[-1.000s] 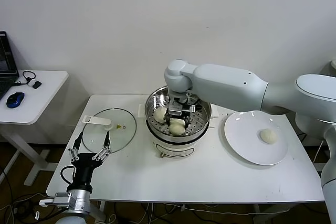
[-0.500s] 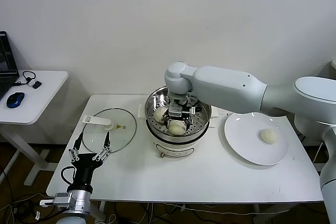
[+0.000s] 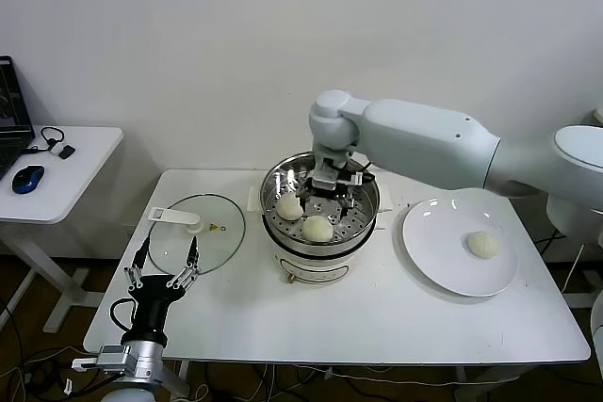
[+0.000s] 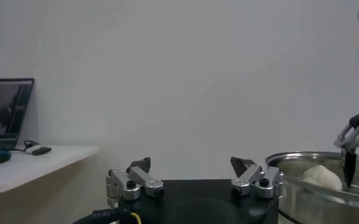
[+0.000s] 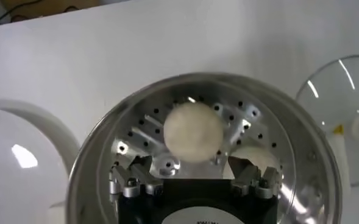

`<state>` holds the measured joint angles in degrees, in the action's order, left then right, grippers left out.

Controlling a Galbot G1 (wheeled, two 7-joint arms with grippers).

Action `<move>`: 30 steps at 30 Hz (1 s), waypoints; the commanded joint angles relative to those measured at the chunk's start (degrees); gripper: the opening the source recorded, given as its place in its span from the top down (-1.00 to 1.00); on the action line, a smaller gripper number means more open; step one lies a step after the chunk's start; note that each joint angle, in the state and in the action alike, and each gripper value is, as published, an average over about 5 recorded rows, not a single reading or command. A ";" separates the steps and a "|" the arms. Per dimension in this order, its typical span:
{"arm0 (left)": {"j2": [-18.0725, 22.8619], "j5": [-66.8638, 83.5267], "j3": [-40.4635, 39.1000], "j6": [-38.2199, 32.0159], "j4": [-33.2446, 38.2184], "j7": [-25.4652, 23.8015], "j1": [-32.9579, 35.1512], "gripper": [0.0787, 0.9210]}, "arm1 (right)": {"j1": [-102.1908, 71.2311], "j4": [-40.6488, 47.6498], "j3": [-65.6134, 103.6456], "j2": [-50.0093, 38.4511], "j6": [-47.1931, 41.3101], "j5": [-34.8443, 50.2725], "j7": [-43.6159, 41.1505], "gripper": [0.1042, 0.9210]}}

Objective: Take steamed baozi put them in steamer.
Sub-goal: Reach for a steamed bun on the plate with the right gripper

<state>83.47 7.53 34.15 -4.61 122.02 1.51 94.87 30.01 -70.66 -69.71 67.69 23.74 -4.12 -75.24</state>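
The steel steamer (image 3: 321, 254) stands mid-table with two baozi on its perforated tray, one on the robot's left side (image 3: 288, 206) and one near the front (image 3: 317, 228). My right gripper (image 3: 332, 193) hangs open above the tray's rear part, touching neither bun. From the right wrist view, one baozi (image 5: 194, 130) lies on the tray just ahead of the open right gripper (image 5: 194, 175), and a second baozi (image 5: 259, 159) is beside one finger. Another baozi (image 3: 482, 244) rests on the white plate (image 3: 433, 251). My left gripper (image 3: 162, 268) is parked open, low at the table's front left corner.
The glass lid (image 3: 193, 233) lies flat on the table left of the steamer, close to the left gripper. A small side table (image 3: 66, 171) with a mouse and laptop stands farther left. The wall is right behind the steamer.
My right gripper has opened, let go of the front baozi on the tray, and risen back toward the steamer's rear. The left arm has not moved.
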 commanded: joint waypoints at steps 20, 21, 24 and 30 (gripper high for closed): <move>-0.68 0.38 -0.91 -0.09 0.14 -0.03 -0.37 -0.77 | 4.92 24.22 0.00 -16.62 -17.78 11.73 -3.02 -0.76; -0.70 0.40 -0.95 -0.06 0.17 -0.04 -0.40 -0.77 | 4.12 24.46 0.58 -17.34 -17.95 11.08 -3.10 -0.76; -0.72 0.37 -1.06 0.00 0.21 -0.05 -0.49 -0.77 | 1.02 24.67 2.91 -19.79 -18.85 9.03 -3.18 -0.76; -0.71 0.25 -1.18 0.04 0.30 -0.05 -0.45 -0.77 | -5.19 23.99 6.85 -24.10 -22.72 7.57 -2.93 -0.76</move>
<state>82.78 7.90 32.97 -4.62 122.20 1.49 94.35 32.13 -49.75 -67.43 51.16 6.30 5.26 -77.77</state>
